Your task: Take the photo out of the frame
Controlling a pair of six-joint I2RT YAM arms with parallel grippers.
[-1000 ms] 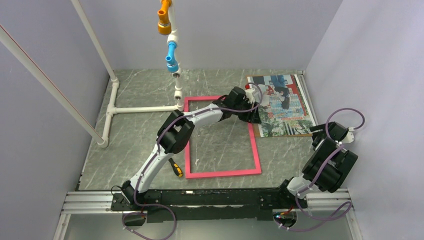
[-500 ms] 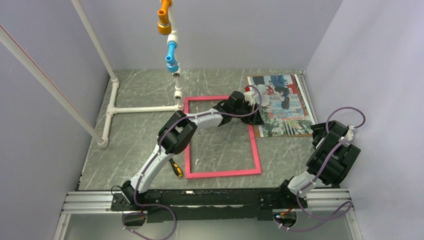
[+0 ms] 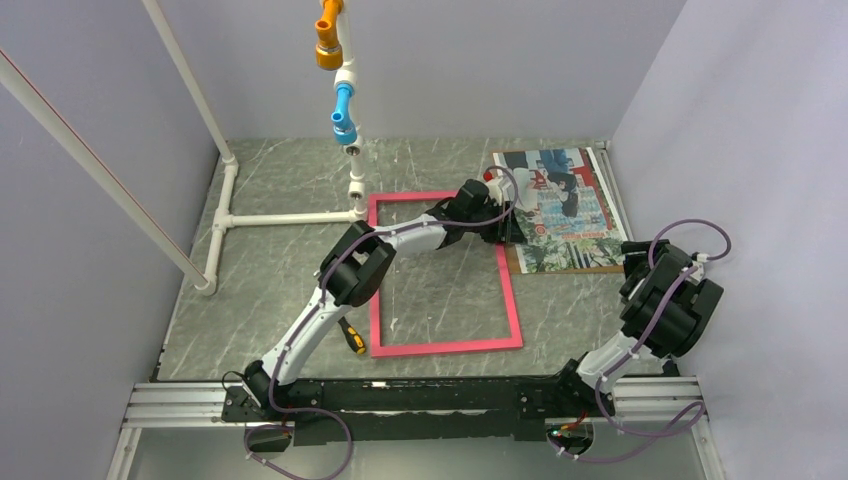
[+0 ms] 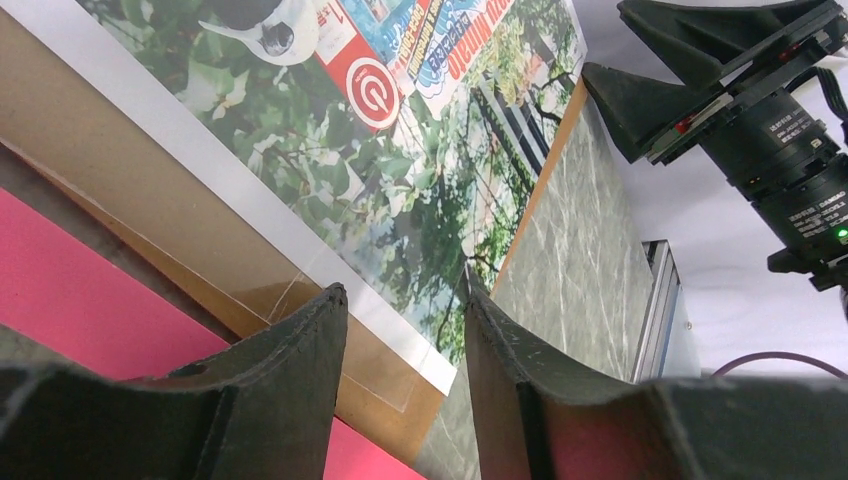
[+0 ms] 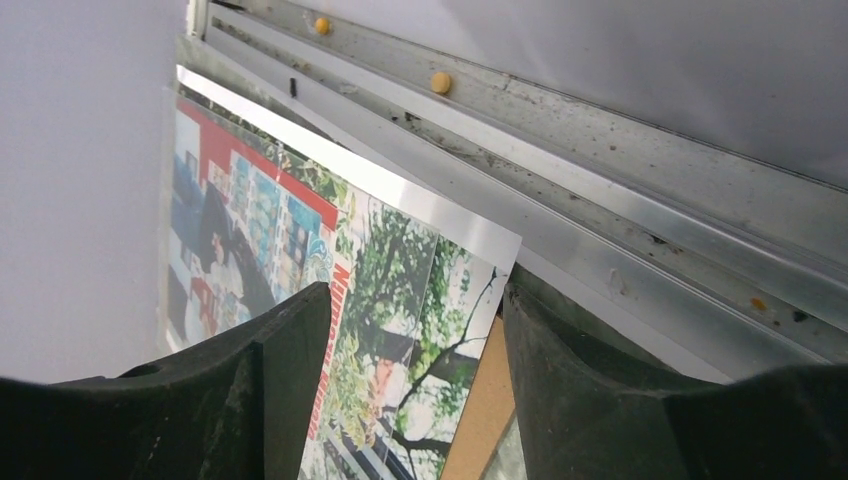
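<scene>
Lying just beyond both arms' spread jaws, shifting slightly left: the photo (image 3: 580, 225), beside the frame (image 3: 447, 347).

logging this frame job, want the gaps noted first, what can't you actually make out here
- Top view: the left gripper covers part of the photo's left edge, so contact cannot be told.
- Top view: the left arm hides the frame's far right corner and one end of the screwdriver.
- Top view: the photo's print is too small to read.
- Left wrist view: picture edges cut off much of the photo.
</scene>
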